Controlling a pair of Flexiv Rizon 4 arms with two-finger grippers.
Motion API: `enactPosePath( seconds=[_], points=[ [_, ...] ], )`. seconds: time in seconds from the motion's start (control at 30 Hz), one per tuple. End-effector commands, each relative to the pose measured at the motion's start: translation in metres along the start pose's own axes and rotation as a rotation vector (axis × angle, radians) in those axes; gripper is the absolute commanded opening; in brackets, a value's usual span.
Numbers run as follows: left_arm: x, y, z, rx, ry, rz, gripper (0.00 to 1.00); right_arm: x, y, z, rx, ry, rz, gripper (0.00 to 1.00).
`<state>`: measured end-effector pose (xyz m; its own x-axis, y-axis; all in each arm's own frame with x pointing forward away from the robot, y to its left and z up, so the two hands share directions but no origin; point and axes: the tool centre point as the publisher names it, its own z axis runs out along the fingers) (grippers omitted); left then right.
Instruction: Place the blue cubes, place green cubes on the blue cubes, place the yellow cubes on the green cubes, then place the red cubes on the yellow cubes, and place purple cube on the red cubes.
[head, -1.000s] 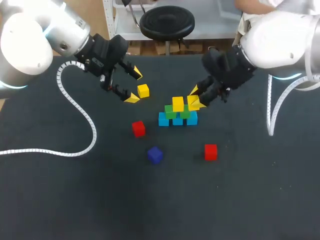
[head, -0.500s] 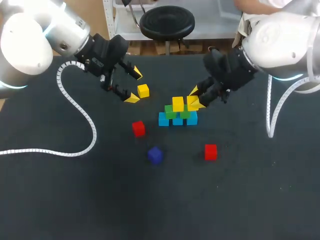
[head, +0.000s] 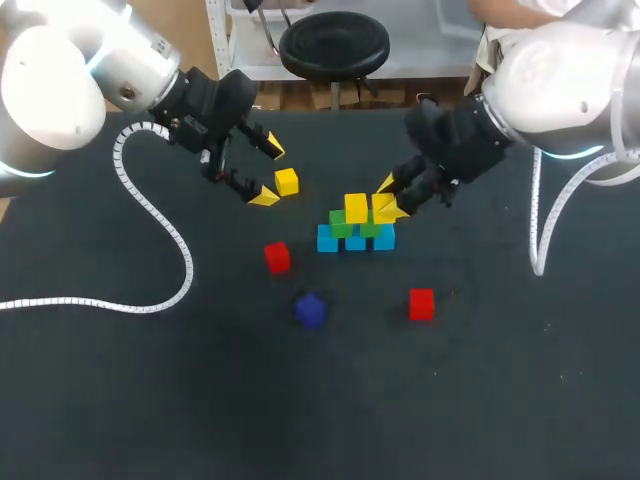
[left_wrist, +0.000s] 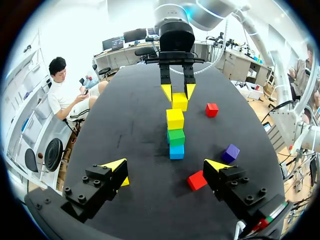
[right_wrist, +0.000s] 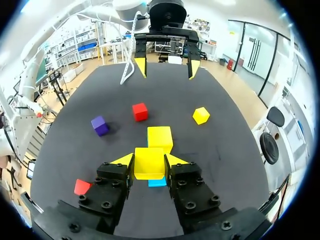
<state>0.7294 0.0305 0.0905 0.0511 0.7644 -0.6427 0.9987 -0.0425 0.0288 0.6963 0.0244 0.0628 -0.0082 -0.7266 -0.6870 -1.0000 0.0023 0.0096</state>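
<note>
Right gripper (head: 391, 197), fingers clamped on a yellow cube (right_wrist: 149, 162), holds it at the green cubes (head: 341, 226) that sit on the blue cubes (head: 327, 239), just beside the placed yellow cube (head: 355, 208); whether it already rests on green cannot be told. A good placement calls for a level, straight descent, squared on the green tier, with a small release that spares the neighbour. Left gripper (head: 262, 172), fingers apart and empty, stands near a loose yellow cube (head: 287, 181); the red cubes (head: 277, 257), purple cube (head: 310, 310) and table (head: 500, 400) edges lie well apart from the stack, leaving room to retreat upward
</note>
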Motion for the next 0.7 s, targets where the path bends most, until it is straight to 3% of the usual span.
enactPosePath(
  seconds=[0.03,0.7],
  points=[
    [0.0003,0.0006,-0.0001,0.001,0.0,0.001,1.0,0.0002,-0.0025,0.0027,-0.004,0.001,0.001,0.0],
    [0.0003,0.0006,-0.0001,0.001,0.0,0.001,1.0,0.0009,-0.005,0.0042,-0.016,-0.021,0.013,0.0]
  ],
)
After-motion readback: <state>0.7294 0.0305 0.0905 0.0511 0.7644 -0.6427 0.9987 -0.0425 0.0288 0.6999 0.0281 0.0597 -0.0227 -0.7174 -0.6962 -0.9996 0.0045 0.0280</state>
